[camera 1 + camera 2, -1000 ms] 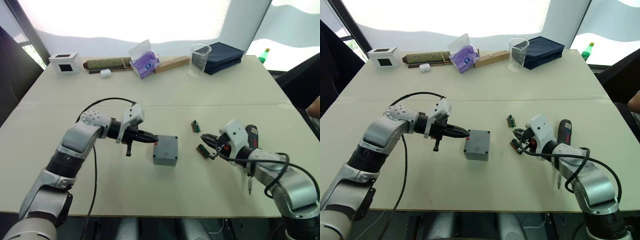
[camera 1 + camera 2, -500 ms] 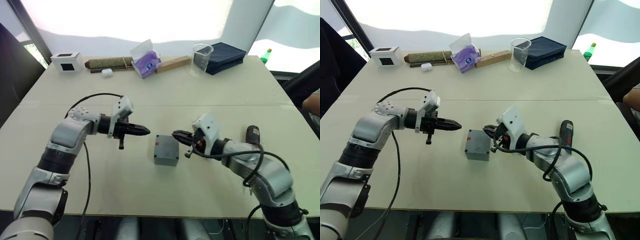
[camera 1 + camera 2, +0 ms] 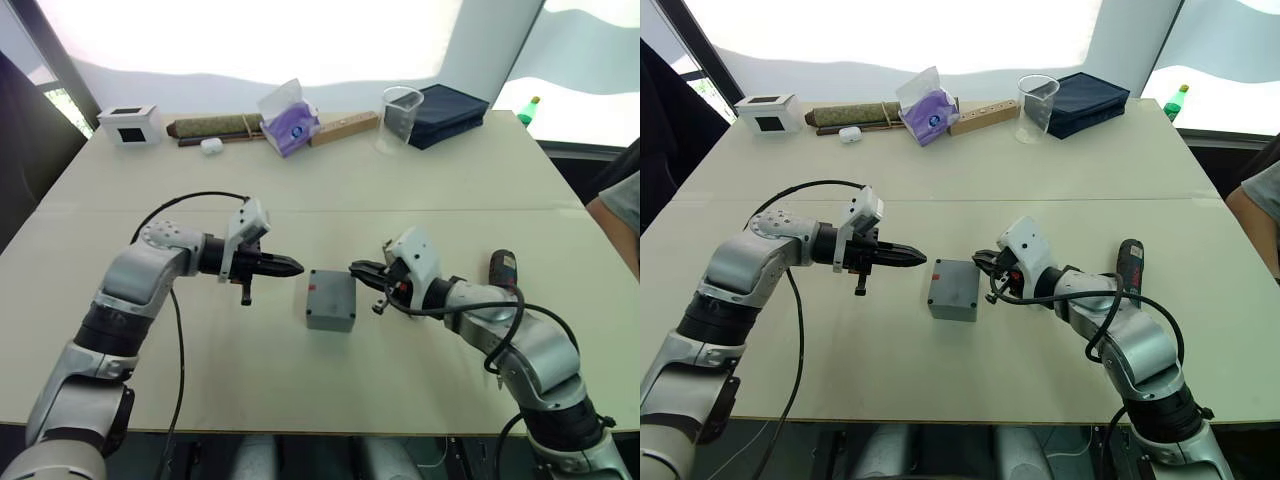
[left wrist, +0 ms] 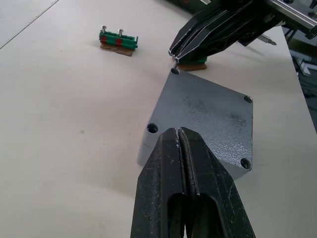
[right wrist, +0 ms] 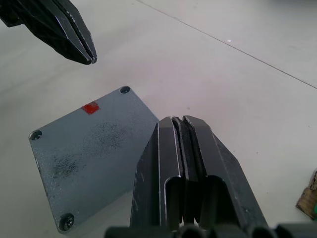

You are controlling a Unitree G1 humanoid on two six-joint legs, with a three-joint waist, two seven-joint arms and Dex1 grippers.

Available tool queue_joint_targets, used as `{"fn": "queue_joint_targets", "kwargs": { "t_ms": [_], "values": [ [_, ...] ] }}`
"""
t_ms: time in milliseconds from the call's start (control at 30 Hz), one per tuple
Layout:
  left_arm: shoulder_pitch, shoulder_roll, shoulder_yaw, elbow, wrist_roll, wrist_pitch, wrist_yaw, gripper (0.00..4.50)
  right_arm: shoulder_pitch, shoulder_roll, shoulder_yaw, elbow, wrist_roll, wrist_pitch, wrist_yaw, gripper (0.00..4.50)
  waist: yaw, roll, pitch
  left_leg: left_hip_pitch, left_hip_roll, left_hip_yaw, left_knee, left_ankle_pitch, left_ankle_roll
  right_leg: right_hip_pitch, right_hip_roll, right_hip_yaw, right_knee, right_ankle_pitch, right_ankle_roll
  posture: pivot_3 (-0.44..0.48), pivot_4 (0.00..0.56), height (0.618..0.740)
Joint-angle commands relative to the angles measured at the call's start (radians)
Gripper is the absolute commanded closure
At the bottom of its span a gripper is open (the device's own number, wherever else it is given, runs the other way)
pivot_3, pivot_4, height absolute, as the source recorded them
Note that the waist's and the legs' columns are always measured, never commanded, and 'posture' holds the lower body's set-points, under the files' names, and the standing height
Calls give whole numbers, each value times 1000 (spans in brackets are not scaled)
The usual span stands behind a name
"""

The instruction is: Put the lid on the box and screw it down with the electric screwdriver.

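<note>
Box (image 3: 331, 299) with lid (image 4: 208, 116) on, mid-table (image 3: 420, 185). Left gripper (image 3: 292, 266) at its 9 o'clock, fingers pressed together, holding nothing. Right gripper (image 3: 357, 268) at 3 o'clock, fingers together, tips over a lid corner hole. Electric screwdriver (image 3: 503, 273) lies further out at 3.

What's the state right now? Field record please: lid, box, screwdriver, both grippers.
lid: seated on the box, corner holes visible
box: on the table, between the two grippers
electric screwdriver: lying on the table beside the right arm, not held
left gripper: shut, tip close to the box's left side, apart from it
right gripper: shut, tip at a corner hole of the lid
left to do: screwing down
</note>
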Motion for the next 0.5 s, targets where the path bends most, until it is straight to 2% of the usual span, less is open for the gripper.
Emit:
{"fn": "queue_joint_targets", "kwargs": {
  "t_ms": [33, 500],
  "values": [
    [-9, 0, 7, -28, -6, -7, 3, 4500, 1, 5, 9, 7, -16, -28, 4, 4441, 0, 0, 0, 0, 0, 0, 0, 0, 0, 0, 0, 0, 0, 0, 0, 0, 150, 737],
    [-5, 1, 5, -20, 1, -18, 5, 4500, 4, 13, 20, 21, -17, -36, 17, 4441, 0, 0, 0, 0, 0, 0, 0, 0, 0, 0, 0, 0, 0, 0, 0, 0, 150, 737]
  ]
}}
